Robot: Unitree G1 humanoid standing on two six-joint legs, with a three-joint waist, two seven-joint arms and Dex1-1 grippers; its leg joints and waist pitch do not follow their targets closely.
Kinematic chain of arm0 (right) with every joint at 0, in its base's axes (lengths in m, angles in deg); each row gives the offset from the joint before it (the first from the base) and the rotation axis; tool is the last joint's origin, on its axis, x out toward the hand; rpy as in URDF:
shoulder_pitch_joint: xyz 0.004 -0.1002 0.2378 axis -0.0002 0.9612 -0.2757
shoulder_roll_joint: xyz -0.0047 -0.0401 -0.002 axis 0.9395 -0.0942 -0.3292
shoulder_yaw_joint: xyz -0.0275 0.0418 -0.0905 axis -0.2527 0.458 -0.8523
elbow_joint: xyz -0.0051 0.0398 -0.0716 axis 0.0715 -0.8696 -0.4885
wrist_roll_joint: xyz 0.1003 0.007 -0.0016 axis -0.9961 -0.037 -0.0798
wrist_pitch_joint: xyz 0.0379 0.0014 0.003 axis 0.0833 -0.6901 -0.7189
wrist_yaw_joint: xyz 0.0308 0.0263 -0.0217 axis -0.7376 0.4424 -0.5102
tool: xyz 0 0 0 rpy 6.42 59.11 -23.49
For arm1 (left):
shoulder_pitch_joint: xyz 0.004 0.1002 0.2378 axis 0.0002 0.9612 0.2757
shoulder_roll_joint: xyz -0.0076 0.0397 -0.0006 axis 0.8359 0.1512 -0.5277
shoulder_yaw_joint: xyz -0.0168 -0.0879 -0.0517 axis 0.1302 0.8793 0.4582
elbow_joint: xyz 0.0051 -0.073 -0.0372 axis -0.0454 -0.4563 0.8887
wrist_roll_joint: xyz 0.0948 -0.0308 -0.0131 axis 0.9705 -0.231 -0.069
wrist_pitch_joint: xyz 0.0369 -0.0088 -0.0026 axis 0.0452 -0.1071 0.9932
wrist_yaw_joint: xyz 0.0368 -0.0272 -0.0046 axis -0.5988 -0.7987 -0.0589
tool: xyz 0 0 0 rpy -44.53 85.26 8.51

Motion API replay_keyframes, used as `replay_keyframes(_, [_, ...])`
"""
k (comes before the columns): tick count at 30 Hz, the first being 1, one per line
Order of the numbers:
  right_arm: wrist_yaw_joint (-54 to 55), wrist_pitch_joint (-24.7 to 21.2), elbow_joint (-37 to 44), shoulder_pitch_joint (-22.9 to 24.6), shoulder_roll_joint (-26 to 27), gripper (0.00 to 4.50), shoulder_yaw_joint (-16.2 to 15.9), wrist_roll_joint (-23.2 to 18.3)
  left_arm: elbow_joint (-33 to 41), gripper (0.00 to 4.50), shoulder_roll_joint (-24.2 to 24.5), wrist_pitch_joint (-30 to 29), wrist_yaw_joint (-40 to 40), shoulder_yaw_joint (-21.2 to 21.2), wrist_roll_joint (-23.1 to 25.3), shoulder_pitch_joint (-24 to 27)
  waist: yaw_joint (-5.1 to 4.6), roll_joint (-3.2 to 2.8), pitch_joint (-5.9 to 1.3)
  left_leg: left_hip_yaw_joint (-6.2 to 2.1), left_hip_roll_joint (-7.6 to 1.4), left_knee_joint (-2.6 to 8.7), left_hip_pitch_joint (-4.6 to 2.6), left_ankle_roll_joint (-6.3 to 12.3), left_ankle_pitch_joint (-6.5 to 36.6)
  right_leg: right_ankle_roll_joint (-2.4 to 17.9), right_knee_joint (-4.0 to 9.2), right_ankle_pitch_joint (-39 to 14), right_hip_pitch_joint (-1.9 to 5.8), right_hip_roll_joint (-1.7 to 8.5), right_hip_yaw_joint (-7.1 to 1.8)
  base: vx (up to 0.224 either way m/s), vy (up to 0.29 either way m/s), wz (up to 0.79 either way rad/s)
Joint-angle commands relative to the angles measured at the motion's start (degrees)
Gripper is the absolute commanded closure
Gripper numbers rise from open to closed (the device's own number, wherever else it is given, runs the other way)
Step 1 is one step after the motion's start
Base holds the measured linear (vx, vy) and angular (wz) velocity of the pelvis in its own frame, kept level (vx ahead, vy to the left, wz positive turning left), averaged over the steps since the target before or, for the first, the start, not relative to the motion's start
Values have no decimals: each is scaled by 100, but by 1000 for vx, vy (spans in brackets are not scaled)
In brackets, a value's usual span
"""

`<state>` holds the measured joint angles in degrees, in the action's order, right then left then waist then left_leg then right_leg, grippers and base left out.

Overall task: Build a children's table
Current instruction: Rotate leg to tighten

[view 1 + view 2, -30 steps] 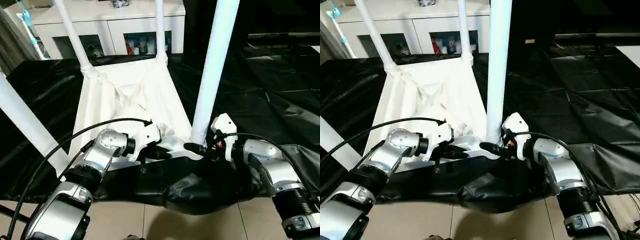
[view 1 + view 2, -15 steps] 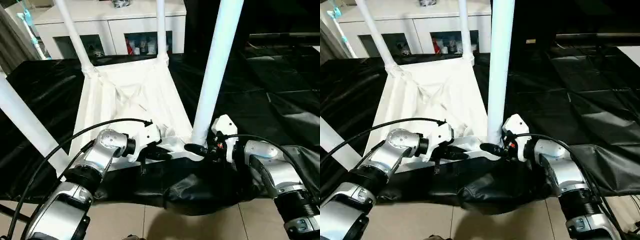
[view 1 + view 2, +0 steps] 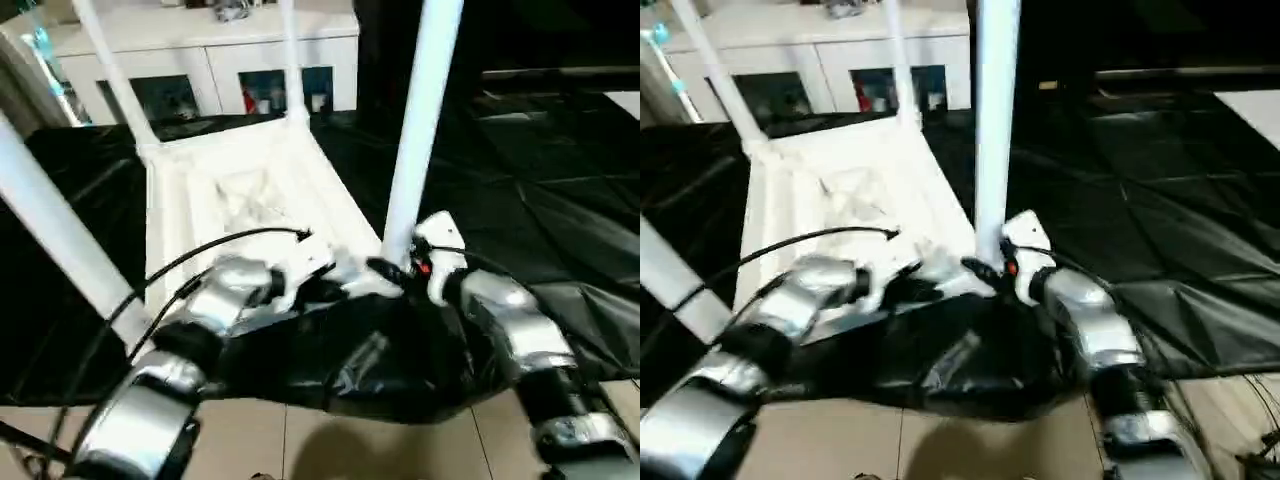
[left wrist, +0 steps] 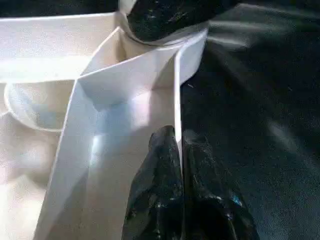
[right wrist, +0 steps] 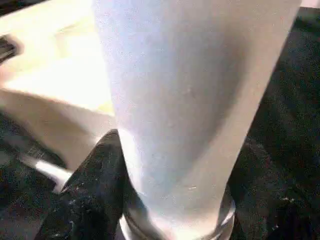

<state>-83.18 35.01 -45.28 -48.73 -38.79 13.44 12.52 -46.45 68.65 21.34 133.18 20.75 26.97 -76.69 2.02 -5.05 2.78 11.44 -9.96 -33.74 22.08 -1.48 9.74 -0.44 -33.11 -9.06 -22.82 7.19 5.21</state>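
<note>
The upturned white table top (image 3: 240, 190) lies on the black-covered work table (image 3: 560, 200), a white glass-door cabinet (image 3: 210, 70) behind. Left gripper (image 4: 178, 145) pinches its rim; right gripper (image 5: 165, 200) clasps the near right leg (image 3: 415, 130).

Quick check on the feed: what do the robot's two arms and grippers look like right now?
Both forearms are shiny silver segmented cylinders with white wrist housings. A black cable loops over the left arm; the right arm shows a small red mark near its wrist. Each gripper, left and right, has glossy black fingers.
</note>
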Motion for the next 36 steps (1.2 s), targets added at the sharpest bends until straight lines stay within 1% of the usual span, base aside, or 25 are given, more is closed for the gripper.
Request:
replay_keyframes(1, [450,-300,-326,4,355,201,-196,120,-196,450,-196,-178,-804,225,-26,-267,-35,153,-330,-168,-223,426,-154,56,2252,825,554,-3056,154,195,-174,0,0,0])
replay_keyframes(3, [769,-368,-470,-90,485,201,-133,147,-286,450,-287,-255,-1064,274,-25,-369,-46,134,-330,-182,-218,427,-179,20,2388,722,588,-3252,131,194,-154,0,0,0])
replay_keyframes(5, [1600,-400,-885,-357,750,201,50,295,-564,450,-466,-386,-1699,379,10,-607,-86,123,-328,-206,-210,441,-158,-39,2466,657,587,-3281,123,189,-138,0,0,0])
replay_keyframes(7, [2031,-430,-1096,-535,943,201,262,221,-710,450,-551,-404,-2071,407,63,-732,-92,116,-328,-214,-210,436,-199,-60,2612,624,624,-3334,99,190,-124,0,0,0])
replay_keyframes(9, [2126,-419,-1105,-574,991,201,291,245,-772,450,-577,-397,-2128,411,79,-773,-90,118,-342,-225,-218,459,-156,-15,2545,639,612,-3099,147,191,-126,0,0,0])
replay_keyframes(10, [2103,-399,-1100,-577,979,201,246,297,-789,450,-581,-377,-2129,409,85,-781,-77,118,-359,-224,-223,464,-140,6,2464,659,597,-2945,162,197,-134,0,0,0])
replay_keyframes(11, [2025,-300,-1061,-560,955,201,186,357,-805,450,-583,-340,-2102,407,89,-782,-60,129,-373,-207,-232,473,-110,71,2307,773,552,-2534,176,194,-157,0,0,0])
replay_keyframes(12, [1925,-221,-1028,-541,965,166,210,304,-816,450,-584,-319,-2085,405,95,-780,-54,146,-377,-196,-232,469,-107,99,2267,815,545,-2432,180,198,-163,0,0,0])
replay_keyframes(13, [1735,-139,-893,-481,955,131,223,219,-808,450,-556,-260,-1981,371,115,-745,-39,140,-384,-182,-232,459,-107,147,2167,903,524,-2251,186,204,-175,0,0,0])
replay_keyframes(16, [1578,-53,-783,-436,916,119,180,215,-828,450,-535,-237,-1961,357,114,-731,-12,150,-390,-159,-223,437,-83,252,1989,1005,492,-2014,213,209,-185,0,0,0])
replay_keyframes(17, [1543,-18,-780,-440,895,103,177,214,-866,450,-522,-182,-1930,340,115,-737,-31,162,-382,-166,-221,444,-36,293,1894,1005,469,-1956,245,207,-180,0,0,0])
replay_keyframes(18, [1394,84,-752,-428,805,90,159,206,-886,450,-488,-107,-1861,317,118,-724,-49,162,-398,-183,-217,437,-9,296,1801,977,452,-1951,278,217,-170,0,0,0])
replay_keyframes(20, [1203,178,-729,-407,634,84,159,192,-889,450,-433,-7,-1717,290,116,-693,-66,173,-407,-176,-213,417,-16,351,1736,1010,449,-1883,269,212,-170,0,0,0])
replay_keyframes(22, [985,264,-708,-369,456,80,134,201,-859,450,-372,117,-1542,251,121,-649,-62,165,-407,-156,-216,391,-51,409,1669,1137,448,-1777,247,211,-179,0,0,0])
replay_keyframes(23, [842,317,-691,-343,354,56,117,202,-830,450,-339,189,-1429,234,116,-618,-60,172,-414,-146,-212,379,-33,466,1570,1193,434,-1668,265,211,-175,0,0,0])
replay_keyframes(24, [304,415,-544,-233,93,47,52,133,-761,450,-253,304,-1184,213,91,-540,-46,166,-417,-138,-214,368,-36,511,1497,1220,428,-1592,272,209,-173,0,0,0])
replay_keyframes(25, [304,415,-544,-233,93,44,52,133,-761,450,-253,304,-1184,213,91,-540,-25,176,-417,-132,-221,358,-32,583,1425,1221,423,-1517,283,208,-173,0,0,0])
replay_keyframes(26, [-260,605,-255,-52,-229,28,-101,160,-656,450,-152,441,-795,193,29,-432,-5,162,-423,-140,-229,353,-12,642,1318,1261,396,-1390,302,205,-168,0,0,0])
replay_keyframes(27, [-452,686,-141,18,-335,28,-141,161,-624,450,-117,449,-673,192,8,-397,16,173,-424,-135,-231,348,-6,684,1284,1254,397,-1335,312,204,-162,0,0,0])
replay_keyframes(28, [-634,706,-17,81,-402,14,-120,76,-591,450,-74,528,-550,172,4,-360,28,173,-429,-133,-241,337,-6,764,1207,1302,368,-1168,305,201,-168,0,0,0])
replay_keyframes(30, [-957,722,190,173,-526,14,-32,-117,-460,450,25,790,-98,112,-66,-239,43,165,-444,-136,-245,327,-5,851,1108,1374,341,-1045,315,199,-157,0,0,0])
replay_keyframes(31, [-1228,711,335,243,-634,14,-17,-260,-332,450,92,846,250,98,-155,-143,54,123,-442,-136,-262,330,-17,871,1113,1426,327,-1043,302,191,-156,0,0,0])
replay_keyframes(33, [-1456,794,456,325,-763,14,-52,-318,-203,450,184,852,543,84,-221,-45,76,138,-433,-123,-282,333,-29,877,1175,1464,328,-1089,286,189,-166,0,0,0])
replay_keyframes(35, [-1679,793,562,397,-853,14,-62,-422,-109,450,289,893,721,73,-240,32,115,110,-426,-113,-288,344,-70,789,1323,1444,357,-1306,252,187,-177,0,0,0])
replay_keyframes(36, [-1771,796,623,430,-882,14,-63,-470,-71,450,336,884,784,80,-254,60,144,122,-416,-113,-301,359,-75,729,1404,1404,364,-1420,249,192,-188,0,0,0])
